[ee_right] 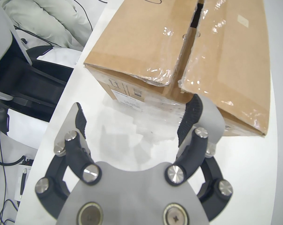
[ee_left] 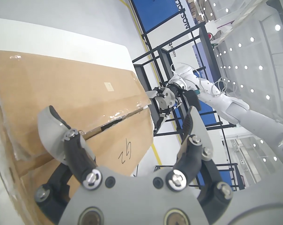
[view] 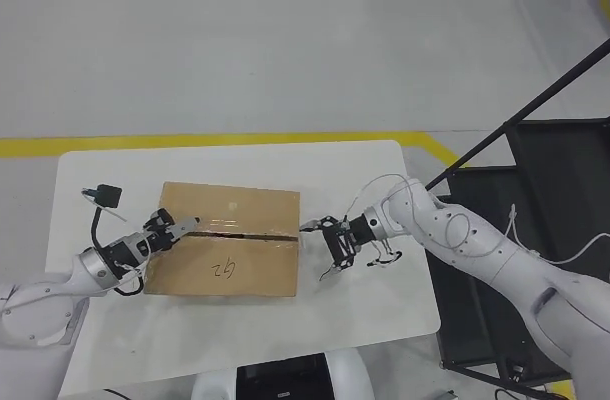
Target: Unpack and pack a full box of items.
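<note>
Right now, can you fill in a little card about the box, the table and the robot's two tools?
Box: brown cardboard box with shiny clear tape and a handwritten mark on top
Flaps: folded down, with a dark gap along the middle seam
Stands on: white rounded table
Left tool: open, at one end of the seam
Right tool: open, at the opposite end, beside the box
Held: nothing in either tool

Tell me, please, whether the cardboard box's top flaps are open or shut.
Shut: the cardboard box has both flaps lying nearly flat, meeting at a middle seam where a narrow dark gap shows.
</note>
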Controlling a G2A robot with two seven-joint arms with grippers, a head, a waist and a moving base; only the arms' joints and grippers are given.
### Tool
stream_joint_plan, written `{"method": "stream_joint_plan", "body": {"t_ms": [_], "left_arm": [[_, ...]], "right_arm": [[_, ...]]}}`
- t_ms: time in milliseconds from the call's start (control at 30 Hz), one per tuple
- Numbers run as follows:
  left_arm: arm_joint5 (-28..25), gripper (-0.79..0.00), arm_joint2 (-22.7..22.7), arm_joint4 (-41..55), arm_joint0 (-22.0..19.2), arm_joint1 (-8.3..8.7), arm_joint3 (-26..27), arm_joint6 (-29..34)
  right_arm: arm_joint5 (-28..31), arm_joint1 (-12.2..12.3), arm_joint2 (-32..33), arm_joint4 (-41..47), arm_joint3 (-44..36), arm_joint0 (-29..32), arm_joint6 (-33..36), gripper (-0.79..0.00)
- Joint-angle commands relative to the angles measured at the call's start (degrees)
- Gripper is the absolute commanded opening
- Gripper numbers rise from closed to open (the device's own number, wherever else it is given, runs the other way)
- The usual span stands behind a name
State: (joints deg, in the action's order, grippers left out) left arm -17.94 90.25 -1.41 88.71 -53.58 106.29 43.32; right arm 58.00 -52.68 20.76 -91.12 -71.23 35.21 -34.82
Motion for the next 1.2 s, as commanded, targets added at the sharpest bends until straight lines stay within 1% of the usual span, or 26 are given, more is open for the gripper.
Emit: {"method": "stream_joint_plan", "body": {"t_ms": [0, 167, 333, 433, 567, 767, 833, 900, 967, 1167], "left_arm": [[0.0, 0.0, 0.7, 0.1, 0.6, 0.04, -0.2, -0.3], [-0.1, 0.0, 2.4, 0.8, 2.2, 0.14, -0.2, -0.8], [0.1, 0.0, 3.8, 1.1, 3.6, 0.18, 0.6, -1.4], [0.3, 0.0, 4.3, 1.2, 4.2, 0.18, 1.2, -1.7], [0.9, 0.0, 4.0, 1.0, 3.9, 0.13, 1.8, -2.0], [2.4, 0.0, 2.2, -0.1, 2.5, -0.04, 2.4, -2.6], [2.9, 0.0, 1.6, -0.4, 2.0, -0.11, 2.7, -2.9], [3.3, 0.0, 1.1, -0.7, 1.6, -0.18, 2.8, -3.2], [3.6, 0.0, 0.5, -1.1, 1.3, -0.25, 3.0, -3.5], [4.3, 0.0, -0.4, -1.7, 0.7, -0.36, 2.8, -3.6]], "right_arm": [[0.0, -0.9, -2.1, 1.2, 0.7, -1.6, -0.1, 0.0], [0.0, -3.1, -6.4, 3.9, 2.5, -5.3, -0.3, 0.0], [0.0, -5.7, -9.7, 7.0, 5.1, -8.3, 1.1, 0.0], [0.0, -6.5, -10.7, 7.9, 7.4, -9.6, 0.9, 0.0], [0.0, -5.8, -10.8, 8.0, 11.5, -9.8, 0.2, 0.0], [0.0, -2.8, -9.9, 5.8, 13.9, -8.5, -6.6, 0.0], [-0.1, -2.0, -9.3, 5.1, 14.8, -7.9, -7.6, 0.0], [-0.4, -1.8, -8.7, 5.9, 16.0, -7.1, -6.2, 0.0], [-1.1, -2.3, -8.1, 7.7, 16.5, -6.4, -2.7, 0.0], [-2.9, -5.5, -6.9, 15.1, 18.0, -5.1, 8.2, 0.0]]}}
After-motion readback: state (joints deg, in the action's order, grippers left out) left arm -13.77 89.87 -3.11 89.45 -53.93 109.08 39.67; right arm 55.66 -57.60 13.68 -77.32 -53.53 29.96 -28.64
